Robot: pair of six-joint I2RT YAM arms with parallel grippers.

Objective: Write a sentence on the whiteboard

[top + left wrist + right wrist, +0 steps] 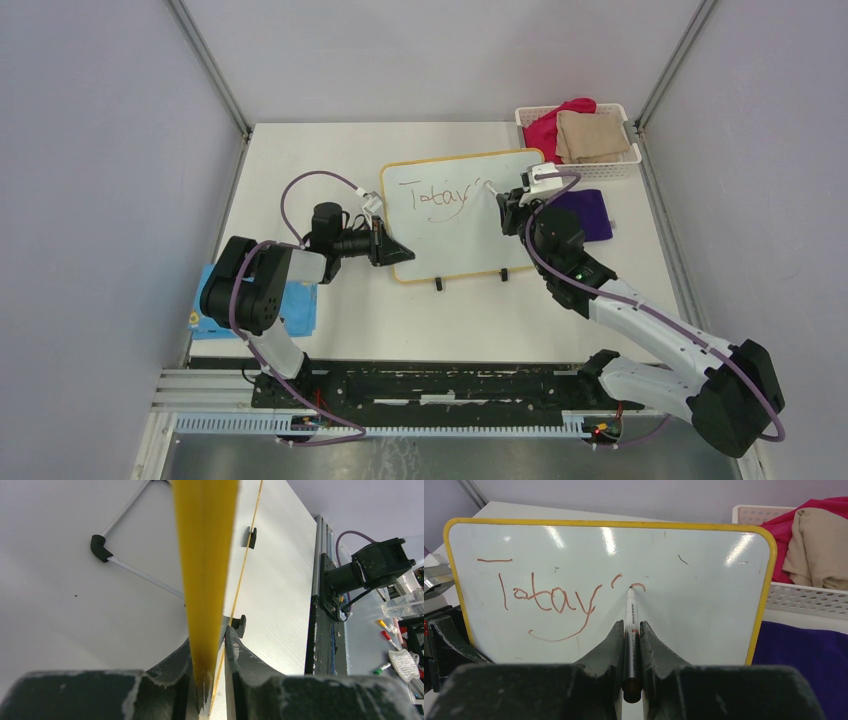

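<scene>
The left gripper (386, 248) clamps the whiteboard (455, 250) by its yellow edge, steadying it while the right gripper (630, 630), clenched on a marker (630, 605), writes the sentence (546, 600) mid-frame.

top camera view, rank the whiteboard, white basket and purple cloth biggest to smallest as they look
1. whiteboard, clearly the largest
2. white basket
3. purple cloth, smallest as seen, though the right arm covers part of it, so its full extent is unsure
</scene>
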